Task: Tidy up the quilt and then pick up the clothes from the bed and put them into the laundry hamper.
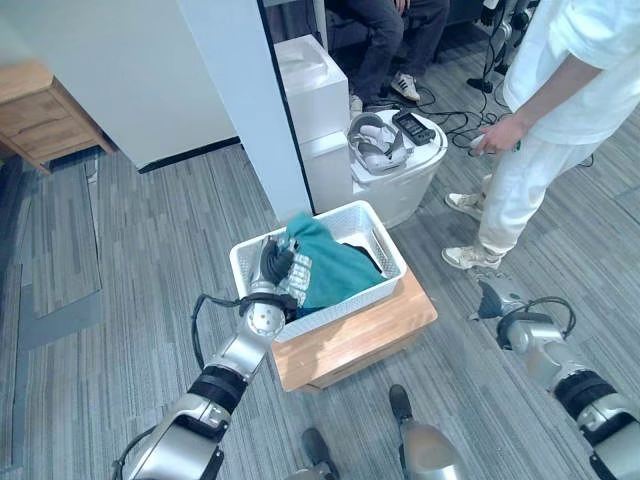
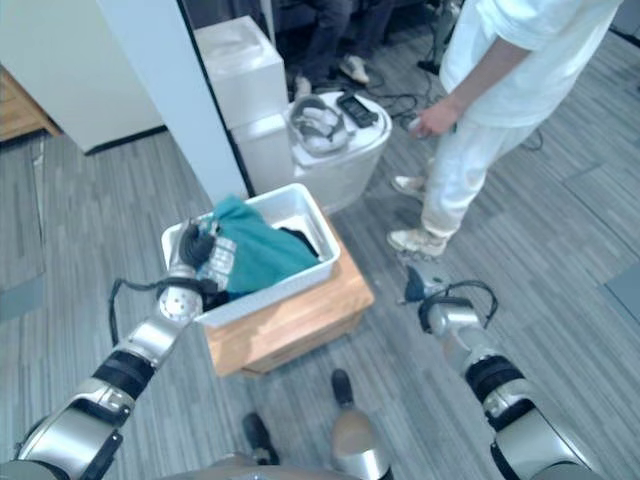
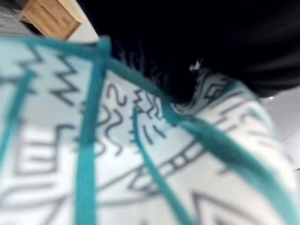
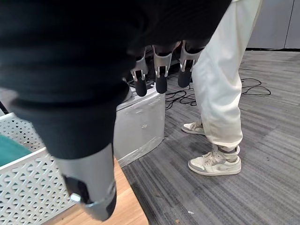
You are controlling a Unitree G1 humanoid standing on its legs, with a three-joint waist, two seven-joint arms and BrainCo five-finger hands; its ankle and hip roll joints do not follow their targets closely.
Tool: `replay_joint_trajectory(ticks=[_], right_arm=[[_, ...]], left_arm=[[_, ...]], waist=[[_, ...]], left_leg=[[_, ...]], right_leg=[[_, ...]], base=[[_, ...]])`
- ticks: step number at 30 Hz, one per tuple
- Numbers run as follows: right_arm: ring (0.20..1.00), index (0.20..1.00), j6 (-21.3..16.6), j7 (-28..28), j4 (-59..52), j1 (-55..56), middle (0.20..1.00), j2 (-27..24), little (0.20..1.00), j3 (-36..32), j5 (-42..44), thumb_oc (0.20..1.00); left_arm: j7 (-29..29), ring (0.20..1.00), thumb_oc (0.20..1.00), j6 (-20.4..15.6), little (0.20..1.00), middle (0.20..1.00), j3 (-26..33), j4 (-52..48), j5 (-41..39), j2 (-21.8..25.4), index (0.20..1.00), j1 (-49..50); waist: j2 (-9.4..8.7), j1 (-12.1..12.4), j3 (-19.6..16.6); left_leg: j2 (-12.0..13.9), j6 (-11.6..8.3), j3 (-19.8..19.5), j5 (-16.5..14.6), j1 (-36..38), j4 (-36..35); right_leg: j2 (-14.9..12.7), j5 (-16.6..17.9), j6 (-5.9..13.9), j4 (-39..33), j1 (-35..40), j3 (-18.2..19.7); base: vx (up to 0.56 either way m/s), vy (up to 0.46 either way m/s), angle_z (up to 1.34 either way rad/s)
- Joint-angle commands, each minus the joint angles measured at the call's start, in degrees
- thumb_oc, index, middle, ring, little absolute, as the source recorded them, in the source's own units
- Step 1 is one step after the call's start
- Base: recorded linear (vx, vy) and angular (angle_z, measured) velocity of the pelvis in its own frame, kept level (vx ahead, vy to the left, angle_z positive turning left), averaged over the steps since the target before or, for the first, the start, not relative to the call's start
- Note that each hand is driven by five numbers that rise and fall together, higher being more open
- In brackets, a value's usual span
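A white perforated laundry hamper stands on a low wooden stand. A teal garment is heaped in it, with a black piece beside it and a white cloth with teal and grey patterns at its near left corner. My left hand reaches over the hamper's left rim and grips that patterned cloth, which lies right against the wrist camera. My right hand hangs over the floor to the right of the stand; its fingers are relaxed and hold nothing.
A person in white stands at the right, close to my right hand. Behind the hamper are a round white table with a headset, white boxes and a pale wall corner. Another person sits at the back.
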Motion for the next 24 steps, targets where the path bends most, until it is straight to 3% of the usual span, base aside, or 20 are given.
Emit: replay_joint_trajectory(ticks=[1, 7, 11, 17, 24], right_arm=[[1.000, 1.000, 1.3, -2.5, 3.9, -5.5, 1.000, -0.8, 1.000, 0.4, 3.0, 1.000], [1.000, 1.000, 1.3, -2.2, 6.9, -0.6, 1.000, -0.5, 1.000, -2.2, 3.8, 1.000], [1.000, 1.000, 1.6, -3.0, 10.1, 9.9, 1.000, 0.2, 1.000, -10.2, 9.2, 1.000], [1.000, 1.000, 1.9, -1.7, 14.5, 18.1, 1.000, 2.6, 1.000, -15.2, 11.9, 1.000], [1.000, 1.000, 2.0, -0.3, 24.2, 22.0, 1.000, 9.3, 1.000, -17.5, 16.3, 1.000]], left_arm=[[2.6, 1.000, 1.000, 0.9, 1.000, 1.000, 1.2, 6.2, -0.9, 2.6, 1.000, -10.3], [2.3, 1.000, 1.000, -0.2, 1.000, 1.000, 4.9, 5.5, -3.8, 5.4, 1.000, -7.1], [5.0, 1.000, 1.000, -0.9, 1.000, 1.000, 11.4, 2.4, -8.5, 5.6, 1.000, -0.6], [4.9, 1.000, 1.000, -0.1, 1.000, 1.000, 15.6, -1.1, -7.5, 6.7, 1.000, 7.9], [3.5, 1.000, 1.000, 0.2, 1.000, 1.000, 22.3, 12.4, -12.9, 2.2, 1.000, 20.4]], waist=[[0.41, 0.1, 3.4], [0.35, 0.3, 3.0], [0.12, 0.3, 1.5], [-0.21, 1.4, -0.5], [-1.06, 3.6, -2.5]], left_leg=[[2.9, -4.06, 2.4, -4.3, 1.8, 0.3], [3.5, -4.51, 2.9, -4.1, 2.1, 0.3], [3.6, -4.39, 2.2, -5.0, 4.3, 0.3], [3.4, -4.23, 0.8, -5.9, 6.4, 0.3], [3.1, -3.88, -1.0, -6.6, 8.2, 0.3]], right_leg=[[-3.5, -8.2, 5.92, 0.4, -1.4, -1.6], [-3.4, -8.3, 5.85, 0.4, -0.9, -2.3], [-3.2, -9.3, 5.39, 0.4, 1.8, -2.9], [-3.2, -10.3, 4.87, 0.4, 5.2, -4.1], [-3.1, -11.0, 4.57, 0.4, 8.0, -5.0]], base=[[-0.07, -0.044, 0.02], [0.01, -0.029, 0.03], [0.05, -0.028, 0.01], [0.06, -0.036, 0.13], [0.04, -0.012, 0.12]])
